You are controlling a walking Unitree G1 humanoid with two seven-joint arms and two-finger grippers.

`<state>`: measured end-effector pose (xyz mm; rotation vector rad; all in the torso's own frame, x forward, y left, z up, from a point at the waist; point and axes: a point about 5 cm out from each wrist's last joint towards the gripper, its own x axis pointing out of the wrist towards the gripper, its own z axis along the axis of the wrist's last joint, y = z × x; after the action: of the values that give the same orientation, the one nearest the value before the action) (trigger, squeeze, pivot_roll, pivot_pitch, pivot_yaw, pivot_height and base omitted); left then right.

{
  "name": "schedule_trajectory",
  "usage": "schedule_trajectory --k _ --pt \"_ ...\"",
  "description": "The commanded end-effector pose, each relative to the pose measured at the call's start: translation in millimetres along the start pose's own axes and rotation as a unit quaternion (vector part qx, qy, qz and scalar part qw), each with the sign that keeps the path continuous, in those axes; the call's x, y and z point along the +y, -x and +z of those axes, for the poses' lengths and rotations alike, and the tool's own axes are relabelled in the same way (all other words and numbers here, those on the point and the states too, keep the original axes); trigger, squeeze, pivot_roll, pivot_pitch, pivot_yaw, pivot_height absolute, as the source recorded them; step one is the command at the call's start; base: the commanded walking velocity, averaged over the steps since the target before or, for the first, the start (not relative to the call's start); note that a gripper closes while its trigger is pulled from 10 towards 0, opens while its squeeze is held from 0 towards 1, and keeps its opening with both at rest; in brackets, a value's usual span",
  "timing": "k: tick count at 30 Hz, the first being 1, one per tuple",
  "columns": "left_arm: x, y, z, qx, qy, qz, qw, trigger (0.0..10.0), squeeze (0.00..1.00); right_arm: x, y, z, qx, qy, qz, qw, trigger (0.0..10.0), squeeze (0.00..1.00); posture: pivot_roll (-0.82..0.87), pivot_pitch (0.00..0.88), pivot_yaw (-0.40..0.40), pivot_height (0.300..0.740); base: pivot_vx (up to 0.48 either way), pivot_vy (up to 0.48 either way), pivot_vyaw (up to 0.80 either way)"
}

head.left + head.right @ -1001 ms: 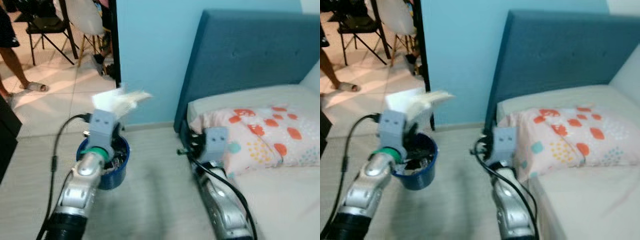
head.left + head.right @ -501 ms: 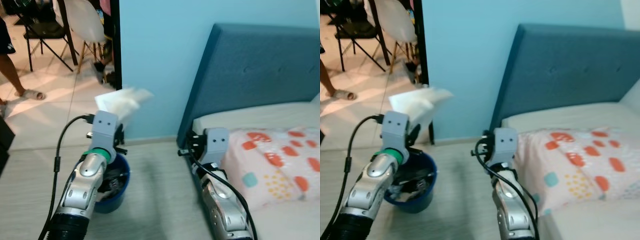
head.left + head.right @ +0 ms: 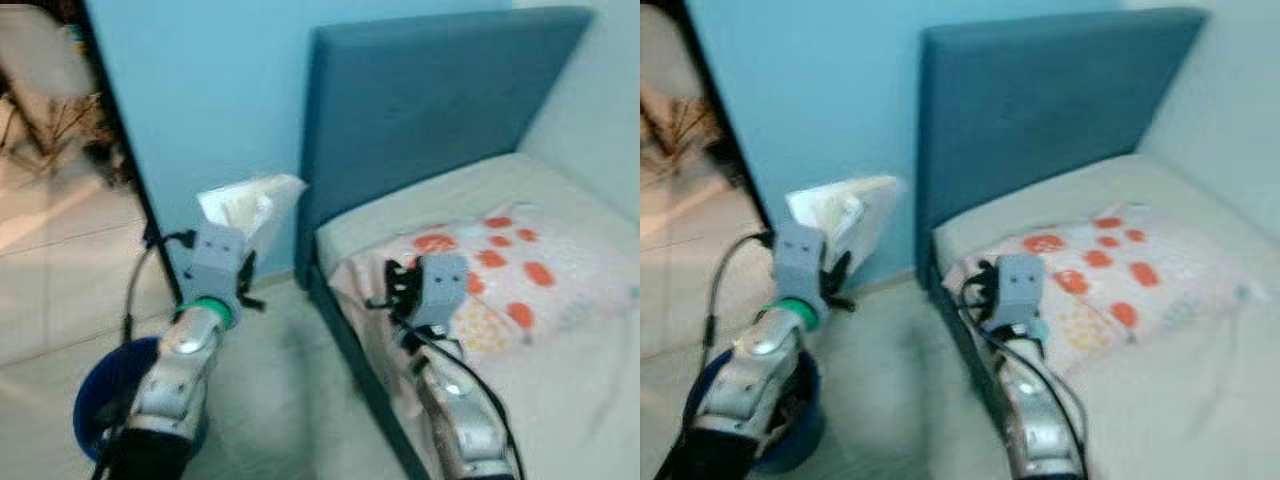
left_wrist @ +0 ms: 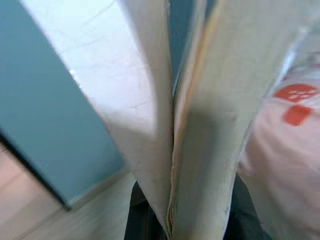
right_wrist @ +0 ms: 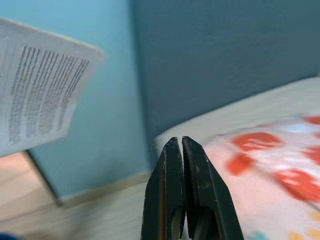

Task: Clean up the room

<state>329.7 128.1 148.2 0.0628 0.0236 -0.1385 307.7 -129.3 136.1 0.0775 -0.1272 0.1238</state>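
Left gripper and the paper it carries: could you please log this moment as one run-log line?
left gripper: shut on folded paper, raised beside headboard | right gripper: shut, empty | blue bin: on floor, under left arm

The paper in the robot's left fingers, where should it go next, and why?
Probably onward to the right, away from the blue bin and toward the bed. The left gripper holds the folded paper up in the air, shut on it, while the bin sits on the floor lower down beside that arm, not under the paper. The right gripper is shut and holds nothing.
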Motion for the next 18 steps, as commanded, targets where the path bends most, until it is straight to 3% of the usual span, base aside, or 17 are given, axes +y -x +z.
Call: schedule_trajectory --k 1,18 --pt "3.8 0.6 4 -0.006 0.005 0.007 1.0 10.0 0.0 1.7 0.4 -6 0.015 -0.012 -0.002 1.0 10.0 0.0 -0.05 0.056 0.036 0.707 0.0 0.0 -0.8" --pt "7.7 -0.6 10 -0.01 -0.001 0.008 1.0 10.0 0.0 -9.4 -6.0 7 -0.003 -0.057 -0.044 0.997 10.0 0.0 -0.05 0.054 0.042 0.707 0.0 0.0 -0.8"
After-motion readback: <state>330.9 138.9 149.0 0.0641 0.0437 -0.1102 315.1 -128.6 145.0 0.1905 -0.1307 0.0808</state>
